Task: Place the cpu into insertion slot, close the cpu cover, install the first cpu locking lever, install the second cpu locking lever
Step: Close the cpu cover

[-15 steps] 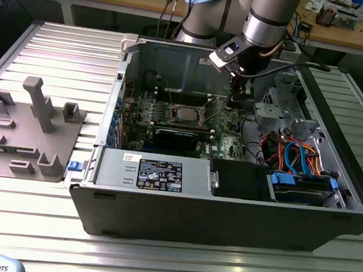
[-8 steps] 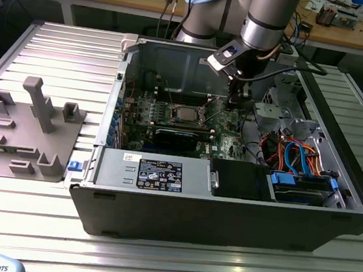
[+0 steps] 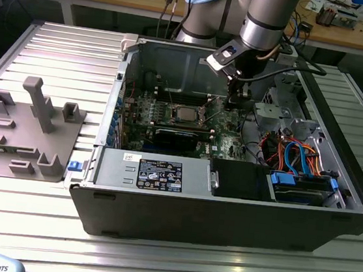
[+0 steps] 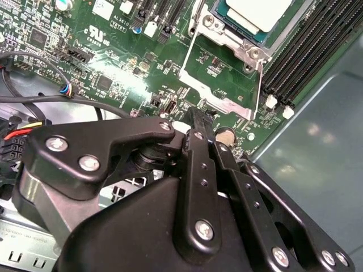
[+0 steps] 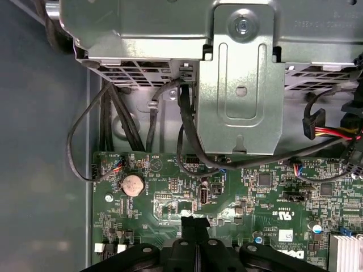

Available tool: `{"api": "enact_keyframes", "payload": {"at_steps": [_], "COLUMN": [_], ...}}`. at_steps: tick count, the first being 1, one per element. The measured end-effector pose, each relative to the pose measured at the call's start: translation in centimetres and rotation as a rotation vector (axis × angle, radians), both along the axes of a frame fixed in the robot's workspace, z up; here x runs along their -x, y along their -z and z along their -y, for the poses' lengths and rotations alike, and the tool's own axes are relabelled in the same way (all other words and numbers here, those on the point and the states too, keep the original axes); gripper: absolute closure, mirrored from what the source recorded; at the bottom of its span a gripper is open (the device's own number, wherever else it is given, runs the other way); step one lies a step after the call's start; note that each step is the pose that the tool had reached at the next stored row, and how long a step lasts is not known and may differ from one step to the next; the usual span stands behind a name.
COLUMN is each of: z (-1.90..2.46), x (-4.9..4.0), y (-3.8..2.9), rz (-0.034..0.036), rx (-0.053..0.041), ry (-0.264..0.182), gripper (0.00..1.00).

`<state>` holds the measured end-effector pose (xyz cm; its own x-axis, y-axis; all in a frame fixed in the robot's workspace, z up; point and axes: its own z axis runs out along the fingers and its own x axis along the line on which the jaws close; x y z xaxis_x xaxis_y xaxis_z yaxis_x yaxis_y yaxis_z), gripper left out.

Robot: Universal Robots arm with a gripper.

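One cpu (image 4: 258, 11) seen seated in slot (image 4: 241, 46); one cover (image 4: 227, 105) raised open; gripper (image 4: 195, 115) jaws clenched, nothing grasped.

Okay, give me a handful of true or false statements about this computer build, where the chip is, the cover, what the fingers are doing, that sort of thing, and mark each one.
1. The cpu sits in the insertion slot. True.
2. The cpu cover is closed over the cpu. False: it is swung open, and green board shows through its window.
3. The fingers hold the cpu. False: they are shut together with nothing between them, close to the cover's edge.
4. A round coin battery sits on the motherboard. True.
5. The grey fixture tray lies on the exterior view's right of the computer case. False: it lies on the left.
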<state>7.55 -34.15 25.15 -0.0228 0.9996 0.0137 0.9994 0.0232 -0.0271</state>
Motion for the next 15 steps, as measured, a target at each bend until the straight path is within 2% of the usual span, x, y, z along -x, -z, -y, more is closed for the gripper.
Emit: {"api": "enact_keyframes", "payload": {"at_steps": [10,15], "z": [-0.01,0.0], "x": [0.78,1.55], "y": [0.03,0.03], "rz": [0.0,0.0], "rx": [-0.0021,-0.0021], "ry": [0.0,0.0], "gripper": [0.89,0.89]}}
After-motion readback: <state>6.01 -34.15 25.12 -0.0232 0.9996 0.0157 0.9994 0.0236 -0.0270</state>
